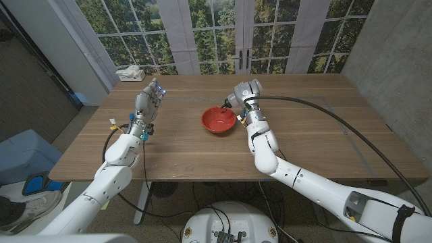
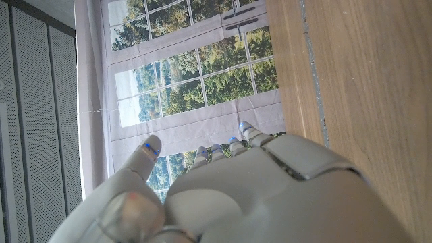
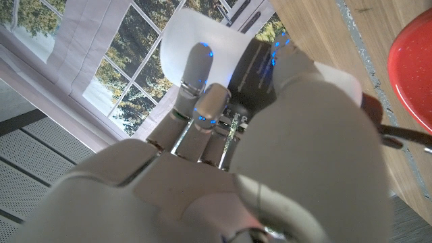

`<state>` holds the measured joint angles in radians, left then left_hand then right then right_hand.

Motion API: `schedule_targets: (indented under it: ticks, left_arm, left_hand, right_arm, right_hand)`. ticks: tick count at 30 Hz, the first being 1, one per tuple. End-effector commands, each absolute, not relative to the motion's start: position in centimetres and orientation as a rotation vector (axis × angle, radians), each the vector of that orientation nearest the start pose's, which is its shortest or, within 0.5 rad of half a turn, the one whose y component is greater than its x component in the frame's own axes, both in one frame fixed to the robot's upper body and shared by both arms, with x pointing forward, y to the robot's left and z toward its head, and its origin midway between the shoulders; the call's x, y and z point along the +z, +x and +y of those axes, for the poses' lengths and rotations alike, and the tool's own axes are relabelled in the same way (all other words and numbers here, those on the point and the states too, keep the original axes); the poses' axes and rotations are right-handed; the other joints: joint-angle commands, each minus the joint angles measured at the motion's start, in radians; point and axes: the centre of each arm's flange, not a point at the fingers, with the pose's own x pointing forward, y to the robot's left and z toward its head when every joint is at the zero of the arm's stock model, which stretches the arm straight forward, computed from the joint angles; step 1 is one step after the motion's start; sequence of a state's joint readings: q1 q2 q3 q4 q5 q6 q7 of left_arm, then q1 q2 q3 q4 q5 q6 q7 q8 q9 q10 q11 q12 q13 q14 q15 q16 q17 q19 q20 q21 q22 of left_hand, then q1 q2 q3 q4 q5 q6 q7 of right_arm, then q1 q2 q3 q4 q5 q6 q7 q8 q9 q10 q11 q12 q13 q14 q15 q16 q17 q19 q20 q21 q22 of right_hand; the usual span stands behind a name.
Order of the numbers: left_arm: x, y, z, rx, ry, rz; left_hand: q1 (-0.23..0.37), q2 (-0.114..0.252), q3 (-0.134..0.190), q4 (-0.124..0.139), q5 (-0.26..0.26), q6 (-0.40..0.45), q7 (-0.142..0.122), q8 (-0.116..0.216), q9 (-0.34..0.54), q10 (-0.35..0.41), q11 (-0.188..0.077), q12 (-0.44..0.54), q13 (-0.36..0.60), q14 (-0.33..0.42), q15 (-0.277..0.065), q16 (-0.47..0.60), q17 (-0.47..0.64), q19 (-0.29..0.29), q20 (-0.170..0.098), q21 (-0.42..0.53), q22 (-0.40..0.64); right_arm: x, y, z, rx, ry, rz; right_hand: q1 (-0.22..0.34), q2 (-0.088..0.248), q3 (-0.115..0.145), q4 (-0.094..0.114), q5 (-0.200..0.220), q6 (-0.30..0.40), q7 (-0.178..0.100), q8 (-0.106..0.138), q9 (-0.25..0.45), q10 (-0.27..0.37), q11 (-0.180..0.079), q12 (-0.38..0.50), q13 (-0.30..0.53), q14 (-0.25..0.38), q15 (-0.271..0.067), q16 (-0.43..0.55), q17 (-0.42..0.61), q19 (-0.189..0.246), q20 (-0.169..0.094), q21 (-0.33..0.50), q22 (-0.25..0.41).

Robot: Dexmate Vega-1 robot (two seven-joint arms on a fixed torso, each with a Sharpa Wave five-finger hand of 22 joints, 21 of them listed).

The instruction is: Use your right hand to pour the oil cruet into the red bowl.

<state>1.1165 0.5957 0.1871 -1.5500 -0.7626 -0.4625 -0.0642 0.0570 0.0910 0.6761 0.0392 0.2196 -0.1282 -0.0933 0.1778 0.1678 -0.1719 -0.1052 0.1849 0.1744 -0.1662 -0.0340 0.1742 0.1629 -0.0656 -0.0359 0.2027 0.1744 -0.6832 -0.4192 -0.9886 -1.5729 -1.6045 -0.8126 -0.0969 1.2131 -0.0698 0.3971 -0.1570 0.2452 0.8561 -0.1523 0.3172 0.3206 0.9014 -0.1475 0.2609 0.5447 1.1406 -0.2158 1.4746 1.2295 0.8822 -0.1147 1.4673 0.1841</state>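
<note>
The red bowl (image 1: 219,120) sits at the middle of the wooden table (image 1: 304,128); its rim also shows in the right wrist view (image 3: 413,74). My right hand (image 1: 243,96) hovers just right of and behind the bowl and grips the oil cruet (image 3: 260,64), a pale bottle with a dark label, with its fingers (image 3: 197,67) wrapped round it. In the head view the hand covers most of the cruet. My left hand (image 1: 149,101) is raised over the table's left part, fingers apart, holding nothing; its back (image 2: 270,196) shows in the left wrist view.
A white tissue box stands at the table's back left corner. Large windows and a door stand behind the table, with a grey wall at the right. A blue object (image 1: 27,158) sits on the floor to the left.
</note>
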Motion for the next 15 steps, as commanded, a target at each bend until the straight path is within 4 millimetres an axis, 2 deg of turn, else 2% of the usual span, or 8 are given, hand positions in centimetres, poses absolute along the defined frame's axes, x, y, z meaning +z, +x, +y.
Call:
schedule_targets:
  ticks: [1, 3, 5, 7, 12, 15]
  left_arm:
    - [-3.58, 56.64, 34.30, -0.195, -0.143, -0.786]
    - [-3.60, 56.60, 34.30, -0.194, -0.142, -0.786]
    - [-3.60, 56.57, 34.29, -0.196, -0.142, -0.786]
    - [-3.58, 56.56, 34.27, -0.198, -0.140, -0.786]
    - [-3.46, 56.49, 34.20, -0.198, -0.137, -0.787]
    - [-3.43, 56.46, 34.13, -0.199, -0.136, -0.788]
  left_hand:
    - [0.005, 0.068, -0.001, -0.008, -0.003, 0.003, -0.003, 0.006, 0.003, -0.057, 0.001, 0.003, 0.002, -0.075, -0.091, 0.001, 0.003, -0.001, -0.032, -0.003, 0.002]
    - [0.005, 0.068, -0.001, -0.008, -0.003, 0.003, -0.004, 0.006, 0.003, -0.057, 0.001, 0.003, 0.002, -0.075, -0.091, 0.001, 0.003, -0.001, -0.033, -0.003, 0.002]
    - [0.005, 0.068, -0.001, -0.009, -0.004, 0.004, -0.004, 0.006, 0.003, -0.057, 0.001, 0.003, 0.002, -0.075, -0.091, 0.001, 0.003, -0.001, -0.032, -0.003, 0.002]
    - [0.006, 0.068, -0.002, -0.009, -0.004, 0.004, -0.005, 0.006, 0.003, -0.057, 0.001, 0.003, 0.002, -0.075, -0.091, 0.001, 0.003, -0.001, -0.033, -0.003, 0.002]
    - [0.006, 0.067, -0.003, -0.011, -0.004, 0.003, -0.005, 0.005, 0.003, -0.057, 0.001, 0.003, 0.002, -0.075, -0.091, 0.001, 0.004, -0.001, -0.033, -0.003, 0.002]
    - [0.006, 0.068, -0.003, -0.011, -0.004, 0.003, -0.005, 0.005, 0.003, -0.058, 0.000, 0.003, 0.002, -0.075, -0.091, 0.001, 0.004, -0.001, -0.033, -0.003, 0.002]
  right_arm:
    - [0.21, 56.83, -7.24, -0.837, -1.917, -0.822]
    - [0.26, 56.80, -7.23, -0.838, -1.914, -0.817]
    - [0.30, 56.75, -7.26, -0.843, -1.917, -0.820]
    - [0.32, 56.67, -7.28, -0.845, -1.908, -0.829]
    - [0.44, 56.57, -7.39, -0.853, -1.904, -0.827]
    - [0.43, 56.51, -7.41, -0.861, -1.904, -0.826]
  right_hand:
    - [0.105, 0.121, 0.016, -0.006, 0.013, -0.088, -0.017, -0.052, -0.020, -0.068, -0.043, -0.072, 0.165, -0.028, 0.000, -0.014, -0.001, -0.015, -0.105, 0.018, 0.005]
    - [0.105, 0.119, 0.019, -0.007, 0.013, -0.106, -0.024, -0.065, -0.024, -0.086, -0.047, -0.078, 0.155, -0.031, 0.000, -0.016, -0.001, -0.018, -0.105, 0.021, 0.005]
    - [0.106, 0.121, 0.020, -0.008, 0.013, -0.108, -0.025, -0.067, -0.025, -0.093, -0.047, -0.080, 0.152, -0.031, 0.000, -0.017, -0.002, -0.019, -0.106, 0.022, 0.005]
    - [0.113, 0.119, 0.028, -0.010, 0.013, -0.160, -0.038, -0.097, -0.035, -0.127, -0.048, -0.081, 0.128, -0.030, 0.000, -0.021, -0.002, -0.021, -0.105, 0.030, 0.005]
    - [0.109, 0.118, 0.028, -0.007, 0.012, -0.161, -0.036, -0.099, -0.040, -0.127, -0.050, -0.078, 0.119, -0.029, 0.000, -0.023, -0.003, -0.023, -0.104, 0.035, 0.006]
    - [0.098, 0.113, 0.025, -0.003, 0.006, -0.159, -0.034, -0.102, -0.045, -0.153, -0.044, -0.083, 0.105, -0.026, 0.000, -0.025, -0.003, -0.022, -0.104, 0.041, 0.006]
